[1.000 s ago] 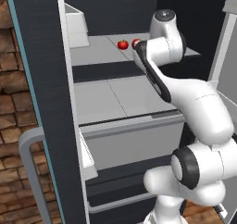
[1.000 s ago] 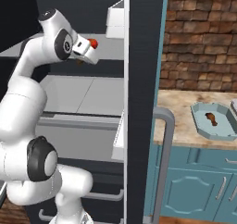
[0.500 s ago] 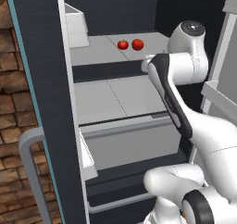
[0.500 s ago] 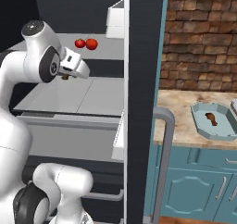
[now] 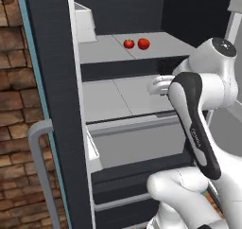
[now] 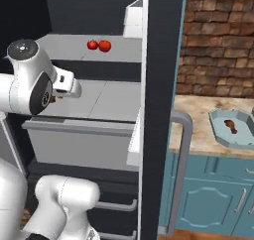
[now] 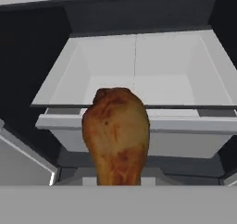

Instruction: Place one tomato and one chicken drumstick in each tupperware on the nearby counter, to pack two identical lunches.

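Left base view: brick wall at the far left, then the black fridge door edge (image 5: 52, 81) with its grey handle (image 5: 40, 166), and the fridge (image 5: 142, 5) stands open. Up on the top shelf (image 5: 108, 48) sit two tomatoes (image 5: 129, 44), side by side and nearly touching. Below them the white arm (image 5: 198, 114) bends across the middle shelf and the grey drawer (image 5: 137, 133).

Right base view: the arm's big joint is at the left, the wrist jutting out over the middle shelf, the tomatoes above it. Past the door edge comes the beige tabletop (image 6: 198, 130) over teal cabinets (image 6: 213, 199), and at the far right a pale blue tupperware (image 6: 218, 130) with a brown drumstick (image 6: 231, 125) lying in it.

Hand view: the claw (image 7: 118, 181) is clamped on a second drumstick (image 7: 116, 133), golden-brown, fat end up, held in front of the open white drawer, clear of it. The fingertips themselves show on either side of the meat.
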Controlling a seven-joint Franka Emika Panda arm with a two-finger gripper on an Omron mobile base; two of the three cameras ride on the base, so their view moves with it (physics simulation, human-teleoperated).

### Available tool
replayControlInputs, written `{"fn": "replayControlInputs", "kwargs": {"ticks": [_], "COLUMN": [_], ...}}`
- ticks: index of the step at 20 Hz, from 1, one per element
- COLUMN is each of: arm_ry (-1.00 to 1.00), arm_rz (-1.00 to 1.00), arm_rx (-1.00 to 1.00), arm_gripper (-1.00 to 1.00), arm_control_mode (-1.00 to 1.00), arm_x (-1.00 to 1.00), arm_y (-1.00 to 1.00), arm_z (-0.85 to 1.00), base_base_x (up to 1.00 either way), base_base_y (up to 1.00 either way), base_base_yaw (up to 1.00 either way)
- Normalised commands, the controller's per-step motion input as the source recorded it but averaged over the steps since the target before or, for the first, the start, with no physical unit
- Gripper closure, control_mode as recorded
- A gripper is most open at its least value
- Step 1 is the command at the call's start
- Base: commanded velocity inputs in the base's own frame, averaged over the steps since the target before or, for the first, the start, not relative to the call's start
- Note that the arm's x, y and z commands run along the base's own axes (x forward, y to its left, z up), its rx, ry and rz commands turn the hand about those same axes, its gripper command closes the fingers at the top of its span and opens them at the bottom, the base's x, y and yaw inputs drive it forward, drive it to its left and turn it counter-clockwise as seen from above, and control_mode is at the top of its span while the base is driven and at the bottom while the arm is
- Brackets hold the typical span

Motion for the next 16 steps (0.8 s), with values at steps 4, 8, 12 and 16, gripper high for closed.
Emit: {"fn": "replayControlInputs", "kwargs": {"ticks": [4,8,12,16], "arm_ry": [0.00,0.00,0.00,0.00], "arm_rz": [0.00,0.00,0.00,0.00], "arm_rx": [0.00,0.00,0.00,0.00], "arm_gripper": [1.00,1.00,1.00,1.00], "arm_control_mode": [1.00,1.00,1.00,1.00], "arm_x": [0.00,0.00,0.00,0.00], "arm_y": [0.00,0.00,0.00,0.00], "arm_z": [0.00,0.00,0.00,0.00], "base_base_x": [-1.00,-1.00,-1.00,-0.85], "base_base_y": [0.34,0.04,-0.15,-0.83], "base_base_yaw": [0.07,0.00,-0.09,-0.14]}}
